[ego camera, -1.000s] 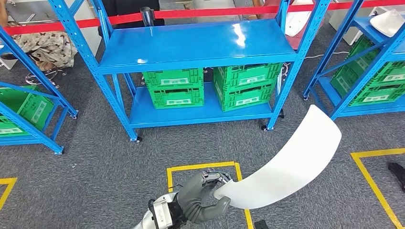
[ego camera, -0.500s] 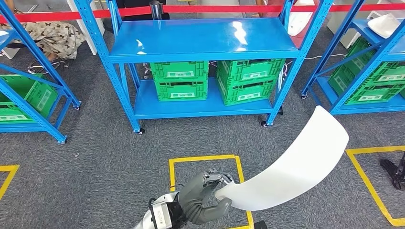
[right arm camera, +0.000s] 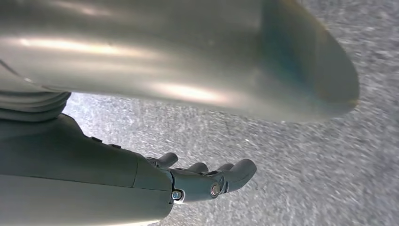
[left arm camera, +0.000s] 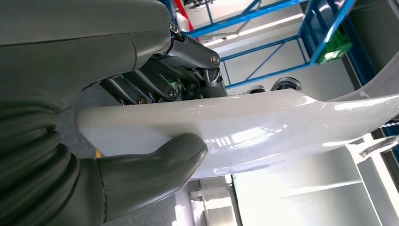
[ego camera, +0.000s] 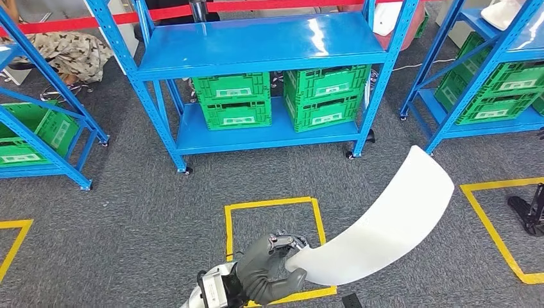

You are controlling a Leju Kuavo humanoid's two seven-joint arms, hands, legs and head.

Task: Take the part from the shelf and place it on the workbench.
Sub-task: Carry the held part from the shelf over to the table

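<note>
Low over grey carpet, left hand (ego camera: 269, 268) pinches curved white panel (ego camera: 378, 224) by its end; right hand (right arm camera: 207, 181) spread, holding nothing.

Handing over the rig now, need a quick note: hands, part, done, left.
Left hand: grips one end of the long curved white plastic part, thumb on one face, fingers on the other.
Right hand: holds nothing, fingers apart, over grey carpet.
Part: off the shelf, in the air above the yellow floor square, in front of the blue metal shelf.
Left: place it on the workbench.
</note>
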